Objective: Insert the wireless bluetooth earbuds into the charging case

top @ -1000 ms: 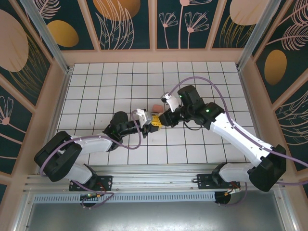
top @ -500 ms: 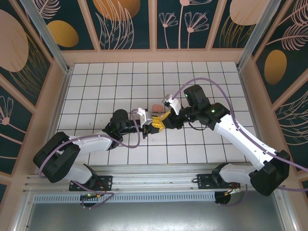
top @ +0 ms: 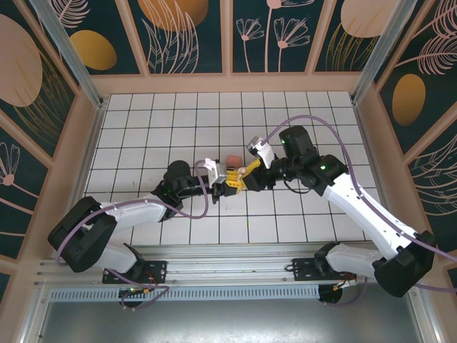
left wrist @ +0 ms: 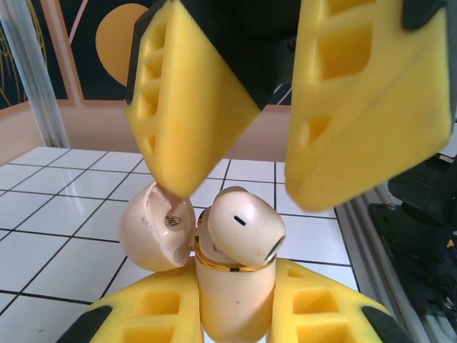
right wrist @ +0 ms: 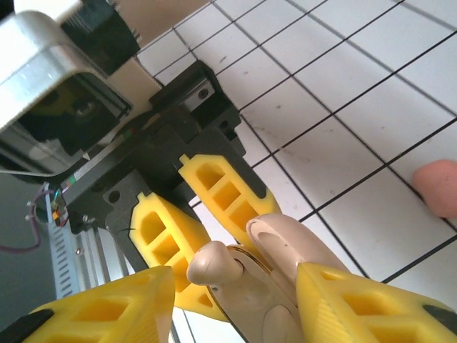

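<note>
My left gripper (left wrist: 232, 304) is shut on the charging case (left wrist: 230, 286), a pale pinkish-beige capsule with a gold rim, held upright. Its hinged lid (left wrist: 153, 229) hangs open to the left. One earbud (left wrist: 243, 225) of the same colour, with a dark slit, rests tilted in the case's mouth. My right gripper (left wrist: 246, 196) stands open just above it, one yellow finger on each side, and is not gripping the bud. In the right wrist view the earbud (right wrist: 213, 263) sits on the case (right wrist: 268, 311) between my spread right gripper (right wrist: 232, 286). From above, both grippers meet at mid-table (top: 235, 180).
A small salmon-pink rounded object (top: 232, 158) lies on the white tiled floor just behind the grippers and appears again as a pink blob (right wrist: 439, 187). Wooden walls (top: 228, 82) ring the floor. Open tiles lie left, right and behind.
My right gripper has opened and let go of the earbud, which now rests in the case's mouth. The left gripper still holds the case in about the same spot.
</note>
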